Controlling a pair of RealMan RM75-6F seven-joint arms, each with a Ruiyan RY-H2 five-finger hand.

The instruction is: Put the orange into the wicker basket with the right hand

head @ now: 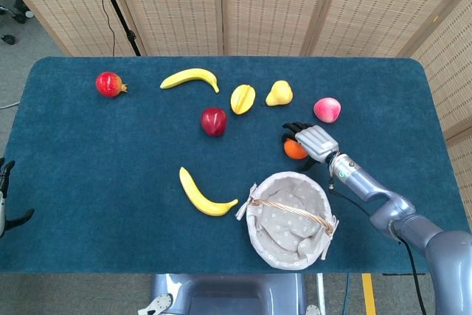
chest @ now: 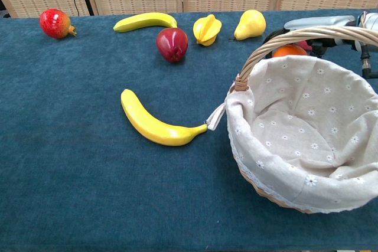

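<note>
Woven cane screens stand behind a counter (head: 88,175) covered in dark teal cloth. The right hand (head: 313,142) lies over the orange (head: 294,150), its dark fingers (head: 295,129) curled down across the fruit's far side; whether they truly grip it or only rest on it I cannot tell, since the hand covers much of the fruit. The orange sits on the cloth, directly under those fingers. In the chest view it shows as a sliver just behind the basket handle (chest: 295,36). The wicker basket (head: 290,219), lined with daisy-print fabric, stands near the fingers on the robot's side, apart from the orange.

Beyond the fingers, to their right, lies a pink peach (head: 327,109). Beyond them and slightly left is a yellow pear (head: 279,94), then a starfruit (head: 243,99), a red apple (head: 214,121), a banana (head: 190,77) and, well apart, a pomegranate (head: 109,84). A second banana (head: 202,195) lies left of the basket.

The left hand (head: 6,197) is barely visible at the frame's left edge, away from all the fruit; its fingers are spread wide open.
</note>
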